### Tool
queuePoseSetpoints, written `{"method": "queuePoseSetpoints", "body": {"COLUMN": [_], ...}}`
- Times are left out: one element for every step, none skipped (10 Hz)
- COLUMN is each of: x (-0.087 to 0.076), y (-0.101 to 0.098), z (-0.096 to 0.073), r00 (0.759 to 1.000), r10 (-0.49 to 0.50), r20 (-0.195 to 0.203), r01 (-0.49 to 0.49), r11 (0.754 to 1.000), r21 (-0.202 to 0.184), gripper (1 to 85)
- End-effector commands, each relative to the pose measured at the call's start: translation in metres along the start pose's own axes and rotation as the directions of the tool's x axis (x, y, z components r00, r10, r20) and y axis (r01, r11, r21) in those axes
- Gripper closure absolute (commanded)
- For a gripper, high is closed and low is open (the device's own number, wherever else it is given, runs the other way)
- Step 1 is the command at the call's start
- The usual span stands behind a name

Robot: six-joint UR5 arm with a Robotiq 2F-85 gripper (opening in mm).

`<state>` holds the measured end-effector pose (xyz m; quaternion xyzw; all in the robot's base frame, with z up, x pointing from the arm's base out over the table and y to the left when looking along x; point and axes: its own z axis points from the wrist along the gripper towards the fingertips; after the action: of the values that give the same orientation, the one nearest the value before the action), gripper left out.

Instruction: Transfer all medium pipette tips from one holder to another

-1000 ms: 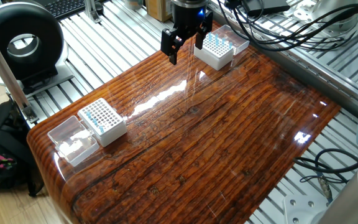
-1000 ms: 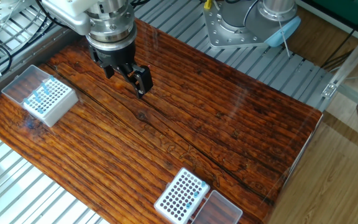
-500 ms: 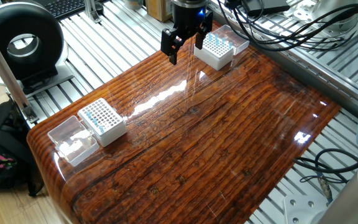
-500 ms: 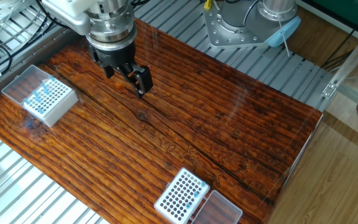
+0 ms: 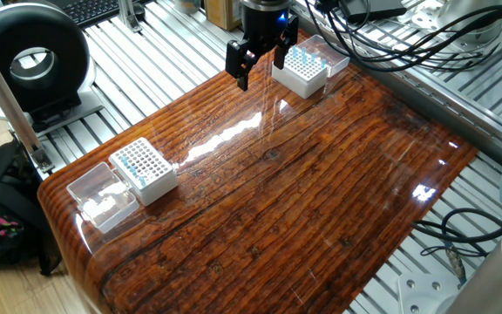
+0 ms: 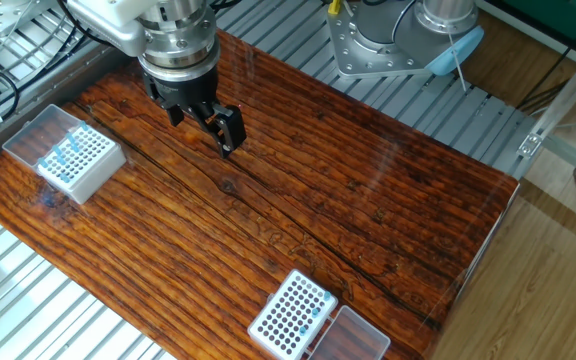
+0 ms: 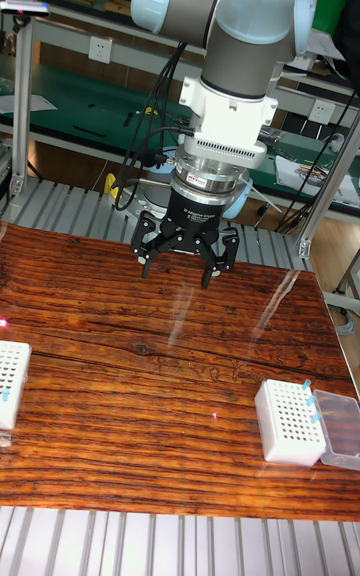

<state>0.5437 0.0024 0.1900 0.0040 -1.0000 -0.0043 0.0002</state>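
My gripper [image 5: 260, 65] [image 6: 204, 124] [image 7: 179, 266] hangs open above the wooden table with nothing between its fingers. Just beside it in one fixed view stands a white holder [image 5: 303, 71] [image 6: 78, 160] carrying several medium pipette tips [image 5: 300, 59] [image 6: 62, 154] with light blue tops. A second white holder [image 5: 147, 169] [image 6: 290, 312] [image 7: 290, 421] stands far from the gripper at the opposite end of the table. It has a few blue-topped tips [image 5: 125, 167] [image 6: 318, 306] [image 7: 311, 406] along one edge, and most of its holes show empty.
A clear plastic lid [image 5: 103, 197] [image 6: 354, 340] lies next to the second holder, another [image 5: 331, 54] behind the first. The wooden tabletop [image 5: 303, 192] rests on aluminium rails. A black ring light [image 5: 31, 61] and cables [image 5: 408, 44] sit off the table.
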Motion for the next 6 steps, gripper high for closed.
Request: {"method": "queuePoseSetpoints", "body": {"x": [-0.0368, -0.0403, -0.0415, -0.0417, -0.0417, -0.0412], "y": [-0.0221, -0.0215, -0.0207, -0.0208, -0.0208, -0.0187], "z": [-0.0028, -0.0001, 0.0021, 0.0024, 0.0024, 0.0034], "r00": [0.947, 0.946, 0.946, 0.947, 0.947, 0.947], "r10": [0.276, 0.276, 0.275, 0.272, 0.272, 0.275], "r20": [0.162, 0.171, 0.172, 0.172, 0.172, 0.167], "r01": [-0.287, -0.288, -0.287, -0.284, -0.284, -0.285], "r11": [0.956, 0.956, 0.957, 0.958, 0.958, 0.957], "r21": [0.051, 0.049, 0.048, 0.049, 0.049, 0.042], "gripper": [84.3, 84.3, 84.3, 84.3, 84.3, 84.3]}}
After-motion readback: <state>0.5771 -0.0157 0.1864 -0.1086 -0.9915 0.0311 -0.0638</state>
